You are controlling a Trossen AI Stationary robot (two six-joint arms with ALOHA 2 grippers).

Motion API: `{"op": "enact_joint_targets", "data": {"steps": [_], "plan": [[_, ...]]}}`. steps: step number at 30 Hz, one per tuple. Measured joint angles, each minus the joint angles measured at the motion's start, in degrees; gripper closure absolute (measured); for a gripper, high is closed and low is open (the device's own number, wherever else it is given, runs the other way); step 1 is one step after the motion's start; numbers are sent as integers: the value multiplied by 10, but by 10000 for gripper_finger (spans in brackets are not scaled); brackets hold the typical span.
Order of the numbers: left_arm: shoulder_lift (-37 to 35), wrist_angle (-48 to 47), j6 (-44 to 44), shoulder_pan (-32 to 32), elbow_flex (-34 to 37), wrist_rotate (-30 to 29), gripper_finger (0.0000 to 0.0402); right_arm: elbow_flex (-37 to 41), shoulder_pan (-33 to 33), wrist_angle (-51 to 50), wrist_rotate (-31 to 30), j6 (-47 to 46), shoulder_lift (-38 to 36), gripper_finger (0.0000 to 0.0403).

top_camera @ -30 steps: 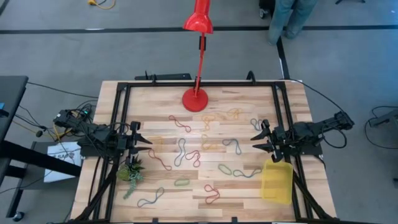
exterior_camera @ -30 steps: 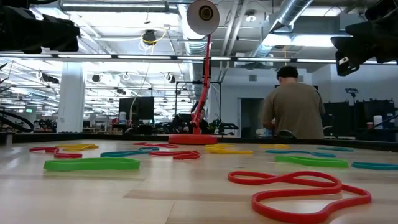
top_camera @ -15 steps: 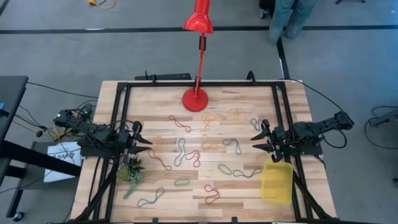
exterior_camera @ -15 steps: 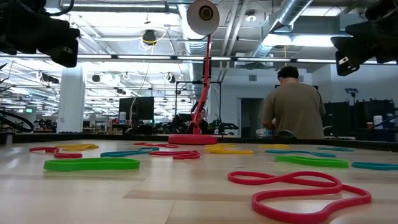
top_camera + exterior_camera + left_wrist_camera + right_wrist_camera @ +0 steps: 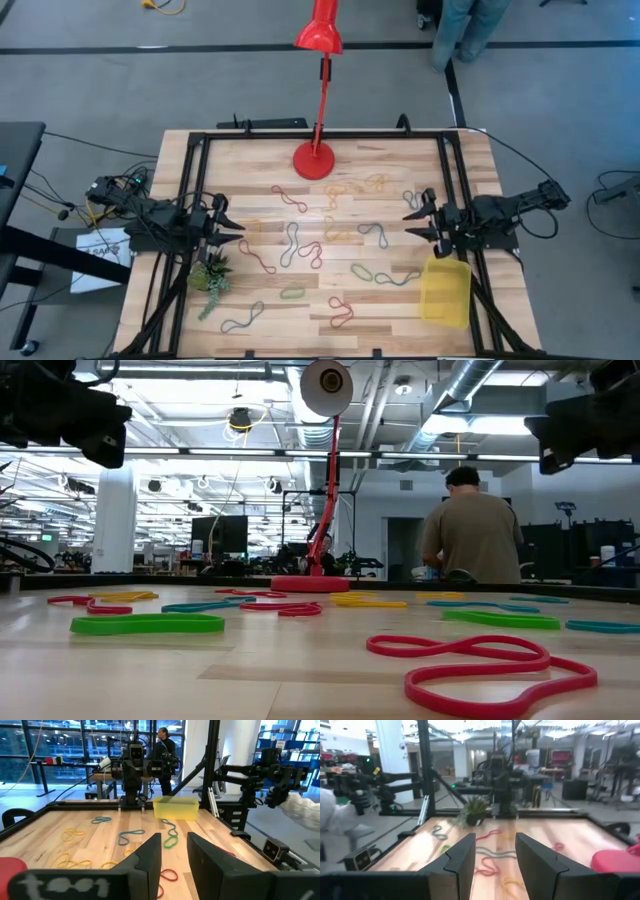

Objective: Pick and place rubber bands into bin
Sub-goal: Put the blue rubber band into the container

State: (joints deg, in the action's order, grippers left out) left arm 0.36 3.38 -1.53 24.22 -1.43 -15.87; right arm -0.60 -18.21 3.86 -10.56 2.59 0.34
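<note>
Many rubber bands [image 5: 300, 240] in red, yellow, green, orange and grey-blue lie flat and scattered over the middle of the wooden table; in the low view a red one [image 5: 480, 665] is nearest and a green one [image 5: 148, 623] lies to the left. The yellow bin [image 5: 445, 291] rests on its base near the table's right near corner, and also shows in the left wrist view [image 5: 176, 807]. My left gripper [image 5: 232, 224] hovers open over the table's left side. My right gripper [image 5: 409, 228] hovers open over the right side, just beyond the bin's far end. Neither holds anything.
A red lamp stands on its round base [image 5: 314, 161] at the middle of the far edge, its head hanging beyond the table. A small green plant [image 5: 211, 275] sits below my left gripper. Black frame rails [image 5: 190, 200] run along both sides. A person [image 5: 470, 530] stands beyond the far edge.
In the low view my left arm has turned a little, and my right arm has shifted slightly. Both grippers stay open. No band has moved, and neither has the bin.
</note>
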Motion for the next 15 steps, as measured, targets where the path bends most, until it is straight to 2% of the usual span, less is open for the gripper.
{"op": "enact_joint_targets", "data": {"steps": [4, 10, 15], "plan": [[0, 13, 0, 0, 0, 0, 319, -1, 0, 19, -33, 33, 0, 270], [0, 34, -3, 0, 0, 0, 319, -1, 0, 57, -50, 55, 0, 269], [0, 41, 24, 0, 0, -53, 319, -1, 0, 95, -50, 75, 0, 269]]}}
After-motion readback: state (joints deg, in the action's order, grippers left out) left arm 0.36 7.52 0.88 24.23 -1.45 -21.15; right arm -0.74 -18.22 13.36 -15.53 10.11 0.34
